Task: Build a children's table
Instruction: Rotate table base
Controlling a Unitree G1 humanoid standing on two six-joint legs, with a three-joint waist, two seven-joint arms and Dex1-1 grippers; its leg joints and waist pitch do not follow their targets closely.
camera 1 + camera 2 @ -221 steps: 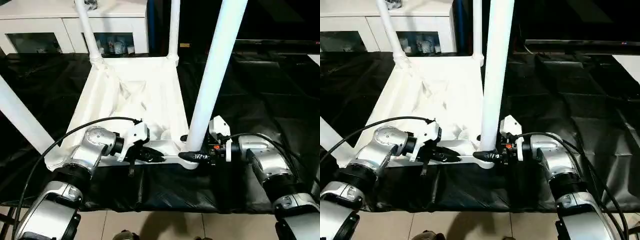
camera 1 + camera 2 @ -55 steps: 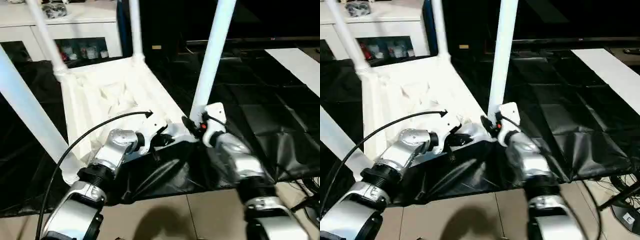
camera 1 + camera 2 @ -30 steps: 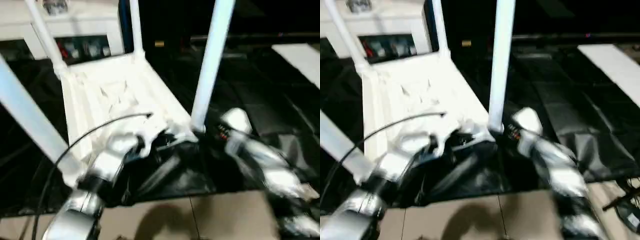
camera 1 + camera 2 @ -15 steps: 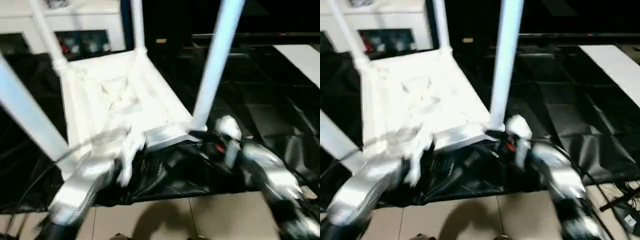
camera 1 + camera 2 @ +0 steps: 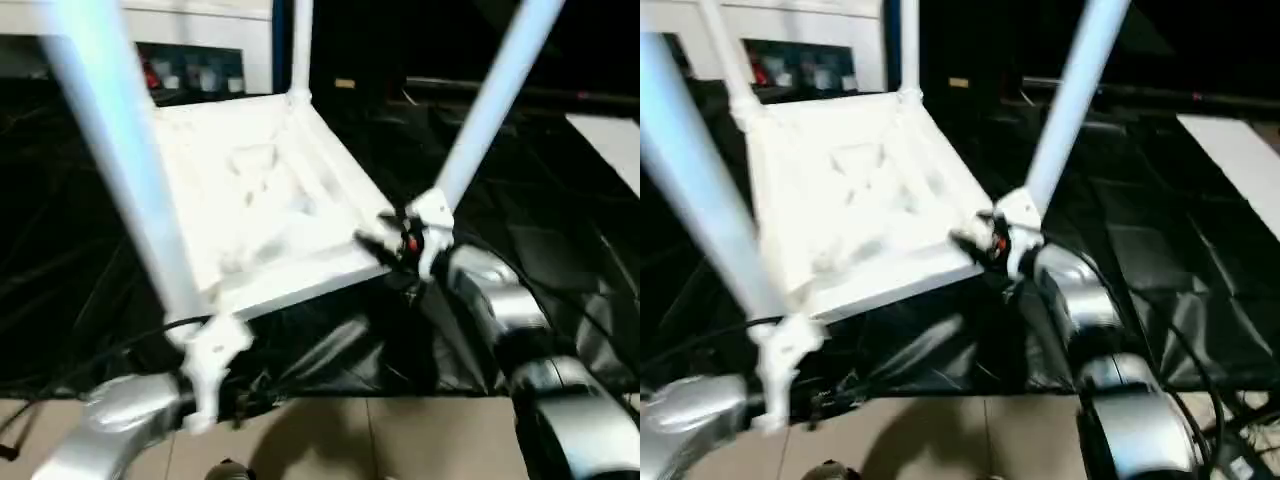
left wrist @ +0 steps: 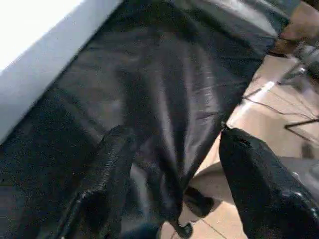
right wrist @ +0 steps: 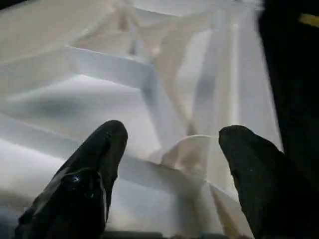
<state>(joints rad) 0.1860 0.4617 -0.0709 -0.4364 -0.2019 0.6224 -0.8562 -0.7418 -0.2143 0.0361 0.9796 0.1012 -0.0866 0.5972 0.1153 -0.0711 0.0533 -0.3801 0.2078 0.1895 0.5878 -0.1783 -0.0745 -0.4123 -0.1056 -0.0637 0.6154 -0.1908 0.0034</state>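
Two pincer fingers (image 7: 94,164) spread over the tabletop's (image 7: 149,89) ribbed underside.

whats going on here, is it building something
A humanoid robot is putting together a children's table. The white tabletop lies upside down on a black sheet, with white legs standing up from its corner sockets. The right gripper is open at the near corner, its fingers over the ribbed underside without holding anything. The left gripper is open too, off the table, hanging over the black sheet near its edge, with the floor beyond it.
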